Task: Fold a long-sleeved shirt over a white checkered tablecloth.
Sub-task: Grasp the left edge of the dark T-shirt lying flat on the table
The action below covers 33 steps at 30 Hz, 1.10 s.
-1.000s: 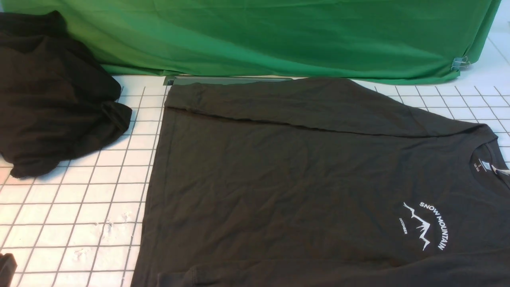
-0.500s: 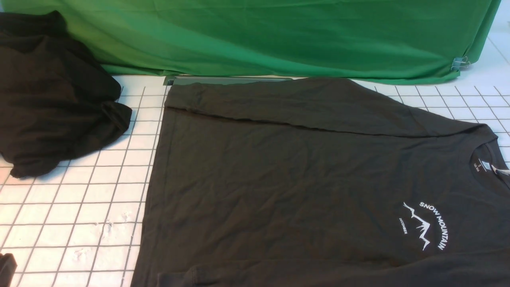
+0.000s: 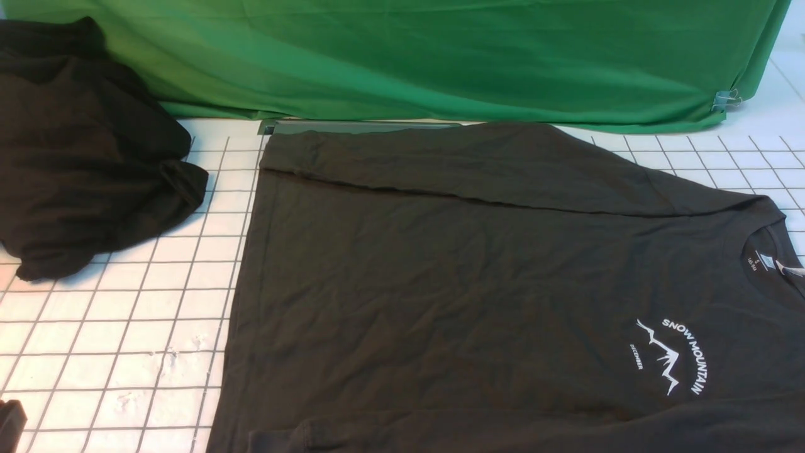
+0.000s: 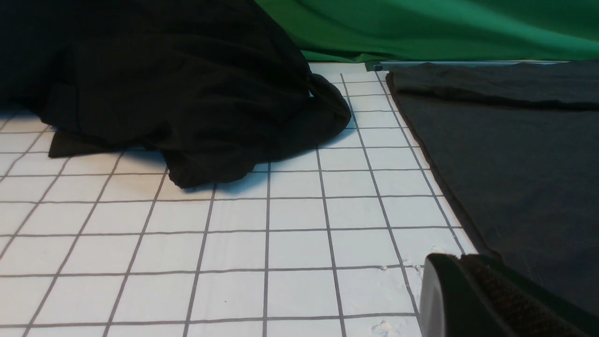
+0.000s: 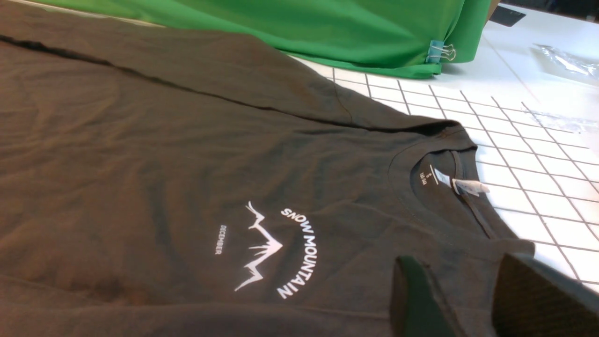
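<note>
The long-sleeved shirt (image 3: 440, 283) lies flat and face up on the white checkered tablecloth (image 3: 126, 327), collar to the right, white mountain print showing, far sleeve folded across its upper edge. My left gripper (image 3: 9, 425) sits at the near left corner. In the left wrist view it (image 4: 461, 262) is shut and holds nothing, just off the shirt's hem (image 4: 505, 164) over the tablecloth (image 4: 290, 243). My right gripper (image 5: 456, 260) stands open above the shirt's near shoulder (image 5: 164, 154), beside the collar, with nothing gripped. It is out of the front view.
A black print-free heap of fabric (image 3: 82, 157) lies at the far left. A green cloth (image 3: 440, 56) hangs along the back, held by a binder clip (image 3: 723, 99). A clear plastic bag (image 5: 561, 61) lies beyond the tablecloth (image 5: 529, 164) on the right.
</note>
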Available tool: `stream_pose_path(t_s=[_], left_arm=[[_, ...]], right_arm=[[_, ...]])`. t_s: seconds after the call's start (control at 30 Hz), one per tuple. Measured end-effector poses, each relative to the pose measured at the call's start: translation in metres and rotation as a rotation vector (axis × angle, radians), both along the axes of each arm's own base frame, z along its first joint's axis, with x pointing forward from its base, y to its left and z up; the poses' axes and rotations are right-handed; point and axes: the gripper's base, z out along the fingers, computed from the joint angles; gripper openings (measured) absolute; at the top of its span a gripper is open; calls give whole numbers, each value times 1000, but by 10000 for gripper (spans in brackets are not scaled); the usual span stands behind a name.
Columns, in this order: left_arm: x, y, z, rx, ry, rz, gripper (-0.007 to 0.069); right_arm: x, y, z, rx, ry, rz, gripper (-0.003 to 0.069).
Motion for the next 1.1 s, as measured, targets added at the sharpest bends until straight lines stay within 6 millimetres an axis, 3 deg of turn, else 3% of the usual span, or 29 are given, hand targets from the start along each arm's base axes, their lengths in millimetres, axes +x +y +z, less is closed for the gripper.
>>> stream_pose_path(t_s=[0.43,0.53,0.57,0.6,0.63,0.7,0.83,1.1], left_arm=[[0,-1,2,-44,-21,0,25],[1,-5,5,-490,-57,6,25],[1,-5,6,-528,-59,6,25],[1,-8,7,-782,-58,7,25],[1,-9,8,-936,-57,7,25],[1,-11,9,-1129,-55,5,25],[1,-11,10,-1185,-62,7,25],[1,-9,12,-1216,-88,14,25]], right_arm=[[0,0,0,12,0,0,241],[0,3,4,330,-20,-16,241],[0,3,4,349,-21,-18,241],[1,4,6,597,-26,-33,241],[1,5,7,731,-26,-43,241],[1,5,8,910,-22,-57,241],[1,5,9,1048,-18,-69,241],[1,5,11,1073,-37,-66,241]])
